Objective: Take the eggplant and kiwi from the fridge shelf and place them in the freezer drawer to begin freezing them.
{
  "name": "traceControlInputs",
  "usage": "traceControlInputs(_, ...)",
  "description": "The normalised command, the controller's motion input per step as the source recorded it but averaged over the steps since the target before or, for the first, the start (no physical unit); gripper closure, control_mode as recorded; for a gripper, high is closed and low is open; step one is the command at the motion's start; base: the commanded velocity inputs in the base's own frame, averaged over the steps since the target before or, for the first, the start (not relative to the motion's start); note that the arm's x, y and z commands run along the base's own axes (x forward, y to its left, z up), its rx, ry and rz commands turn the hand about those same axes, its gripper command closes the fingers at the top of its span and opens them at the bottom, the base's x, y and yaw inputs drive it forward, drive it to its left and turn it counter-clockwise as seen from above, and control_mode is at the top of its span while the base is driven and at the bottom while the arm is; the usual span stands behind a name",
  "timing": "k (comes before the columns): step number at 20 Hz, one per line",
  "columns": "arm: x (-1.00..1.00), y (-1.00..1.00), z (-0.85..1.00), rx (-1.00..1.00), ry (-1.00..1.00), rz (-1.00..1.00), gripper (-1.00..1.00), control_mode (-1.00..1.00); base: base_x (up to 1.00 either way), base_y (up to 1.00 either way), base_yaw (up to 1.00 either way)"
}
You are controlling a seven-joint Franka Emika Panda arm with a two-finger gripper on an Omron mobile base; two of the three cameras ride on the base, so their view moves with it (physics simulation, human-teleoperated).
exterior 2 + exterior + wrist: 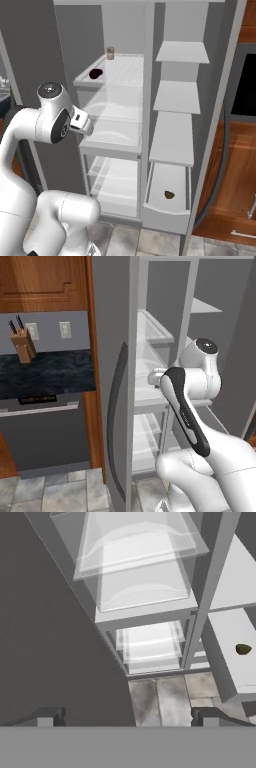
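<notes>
The dark purple eggplant [95, 74] lies on the translucent ribbed fridge shelf [125, 70] at the top left of the open fridge. The brown-green kiwi [169, 194] rests inside the pulled-out pale grey freezer drawer [165, 216] at the lower right. In the hand view the kiwi [243, 648] sits in the drawer [227, 634] at the right edge. My gripper [127, 718] is open with nothing between its fingertips [49, 717]. It hangs in front of the fridge's left column, well below the eggplant and up and left of the drawer.
A small tan jar [110, 53] stands at the back of the shelf behind the eggplant. Translucent bins [112, 131] stack below it. Narrow grey shelves [179, 96] sit above the drawer. The fridge door [114, 381] stands open at my left. A knife block [23, 344] is on the dark counter.
</notes>
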Motion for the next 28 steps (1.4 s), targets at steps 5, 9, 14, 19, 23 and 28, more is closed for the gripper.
traceControlInputs(5,0.00,0.00,0.00,0.00,0.00,0.00,-1.00,1.00,0.43,0.11,0.00)
traceControlInputs(9,0.00,0.00,0.00,0.00,0.00,0.00,-1.00,1.00,0.40,-0.25,0.00)
traceControlInputs(14,0.00,0.00,0.00,0.00,0.00,0.00,-1.00,1.00,0.02,-0.32,0.00)
traceControlInputs(19,0.00,0.00,0.00,0.00,0.00,0.00,-1.00,1.00,0.34,0.00,0.00)
traceControlInputs(23,0.00,0.00,0.00,0.00,0.00,0.00,-1.00,1.00,0.52,0.22,0.00)
traceControlInputs(28,0.00,0.00,0.00,0.00,0.00,0.00,-1.00,1.00,0.17,0.70,0.01)
